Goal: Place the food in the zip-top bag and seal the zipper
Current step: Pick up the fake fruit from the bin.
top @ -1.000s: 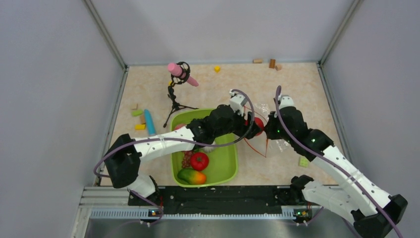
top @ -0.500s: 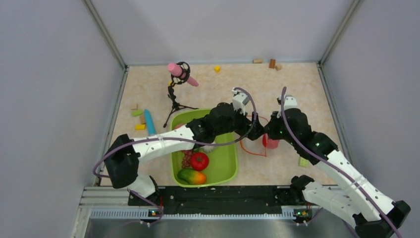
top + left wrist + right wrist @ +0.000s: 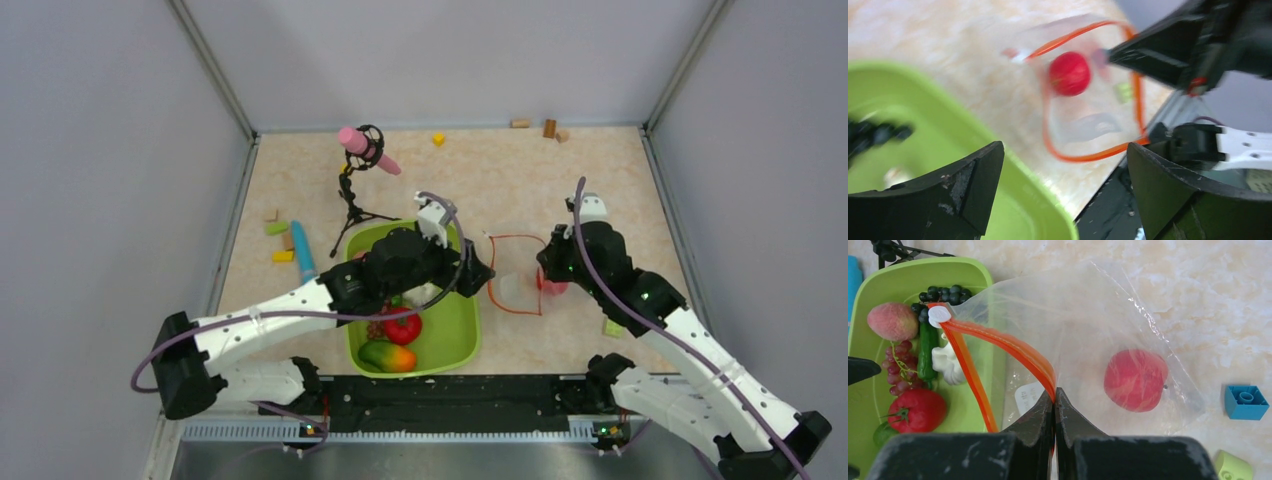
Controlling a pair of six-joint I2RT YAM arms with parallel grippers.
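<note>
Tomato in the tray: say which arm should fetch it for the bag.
Left. The left end effector is open at the tray, near the tomato; the right end effector is shut on the zipper, holding the bag open.

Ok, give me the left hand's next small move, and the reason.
Probably lower the open, empty left hand into the green tray and take the tomato. The right hand pinches the zipper, holding the bag mouth open; only one red fruit is inside, and most food lies in the tray.
</note>
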